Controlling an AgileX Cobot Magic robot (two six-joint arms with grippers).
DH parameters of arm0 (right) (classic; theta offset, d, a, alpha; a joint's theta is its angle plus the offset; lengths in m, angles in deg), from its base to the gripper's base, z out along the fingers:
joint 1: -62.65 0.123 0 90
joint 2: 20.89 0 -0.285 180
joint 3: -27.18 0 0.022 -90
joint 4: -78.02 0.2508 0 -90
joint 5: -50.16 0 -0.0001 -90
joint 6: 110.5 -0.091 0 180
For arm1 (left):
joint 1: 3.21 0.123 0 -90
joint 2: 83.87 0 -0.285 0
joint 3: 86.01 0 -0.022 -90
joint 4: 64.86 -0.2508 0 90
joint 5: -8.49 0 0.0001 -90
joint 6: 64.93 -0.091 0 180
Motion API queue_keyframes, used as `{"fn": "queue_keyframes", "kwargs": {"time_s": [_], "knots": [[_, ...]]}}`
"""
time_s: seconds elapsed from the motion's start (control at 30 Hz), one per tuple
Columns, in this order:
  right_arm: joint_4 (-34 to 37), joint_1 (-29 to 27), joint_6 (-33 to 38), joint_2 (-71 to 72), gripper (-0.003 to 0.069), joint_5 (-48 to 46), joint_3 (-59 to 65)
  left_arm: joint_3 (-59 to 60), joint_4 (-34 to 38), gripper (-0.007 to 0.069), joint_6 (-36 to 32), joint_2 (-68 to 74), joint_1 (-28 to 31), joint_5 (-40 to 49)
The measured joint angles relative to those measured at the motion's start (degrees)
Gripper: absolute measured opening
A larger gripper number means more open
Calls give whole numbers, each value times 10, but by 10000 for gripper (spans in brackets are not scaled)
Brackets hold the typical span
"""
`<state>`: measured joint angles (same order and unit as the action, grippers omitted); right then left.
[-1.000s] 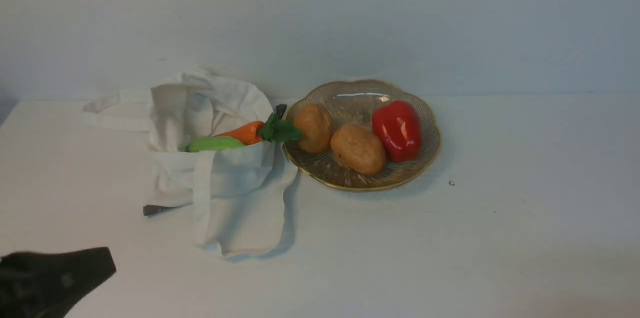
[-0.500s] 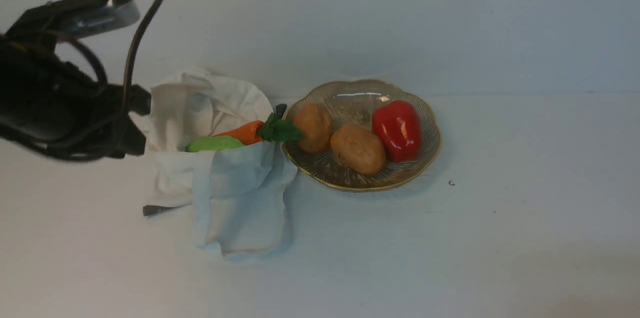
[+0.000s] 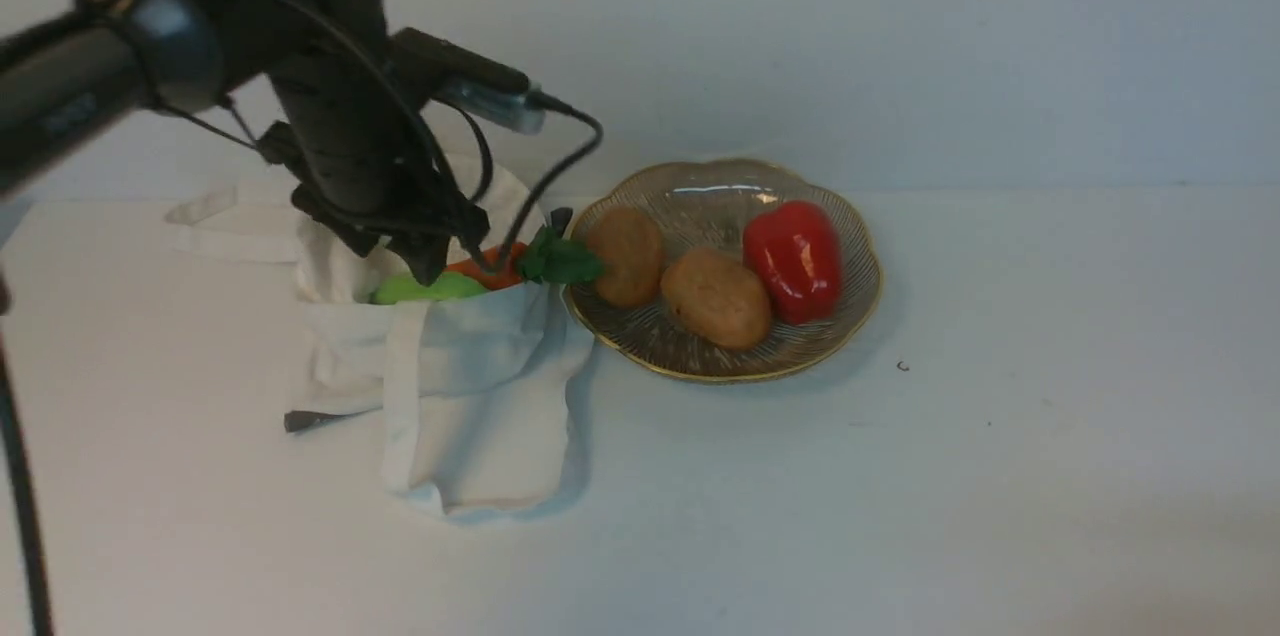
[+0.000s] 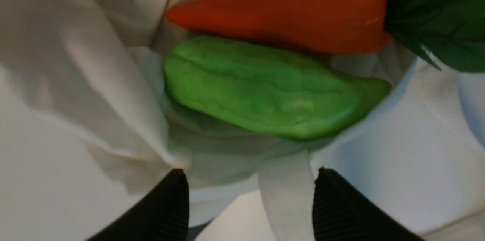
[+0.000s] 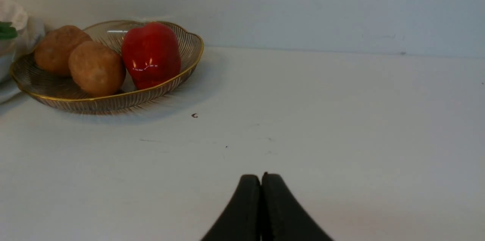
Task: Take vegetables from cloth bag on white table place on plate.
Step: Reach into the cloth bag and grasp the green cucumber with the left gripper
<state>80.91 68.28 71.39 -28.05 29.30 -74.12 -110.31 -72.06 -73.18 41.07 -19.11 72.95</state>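
We see the left gripper (image 4: pixel 252 195) poised over the mouth of the bag (image 3: pixel 465 351), its fingers parted wide with nothing between them but a view of cloth. Just below it lies the cucumber (image 4: pixel 261 85), light green and resting in the bag's opening. The carrot (image 4: pixel 303 13) lies beside it in the same opening, its tip pointing into the bag and its leafy top (image 3: pixel 560 258) reaching out past the cloth to the rim of the plate (image 3: pixel 735 374). In our front view, the left arm (image 3: pixel 330 96) stretches in from the left, hiding part of the bag and part of the carrot behind its dark body and looping cable (image 3: pixel 550 181). To the right of the bag, the gold-rimmed glass plate holds two brown potatoes (image 3: pixel 715 299) (image 3: pixel 627 256) and a red pepper (image 3: pixel 793 262), the pepper at the right. Bag and plate both sit on the white table (image 3: pixel 800 506), near its far edge, with one bag strap (image 3: pixel 405 396) hanging down the cloth's near side. From the right wrist, we see the right gripper (image 5: pixel 260 180) with its fingers closed together, empty, and well apart from the plate.
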Motion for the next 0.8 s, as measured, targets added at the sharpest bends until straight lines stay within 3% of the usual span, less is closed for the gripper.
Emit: {"fn": "queue_keyframes", "kwargs": {"time_s": [0.43, 0.63, 0.8], "knots": [[0, 0, 0, 0, -15, 0, 0, -14, -49, 409, -1, 76, -32, -24], [0, 0, 0, 0, -15, 0, 0, -14, -78, 455, 1, 80, -32, -34], [0, 0, 0, 0, -15, 0, 0, -26, -94, 492, 55, 76, -32, -23]]}}
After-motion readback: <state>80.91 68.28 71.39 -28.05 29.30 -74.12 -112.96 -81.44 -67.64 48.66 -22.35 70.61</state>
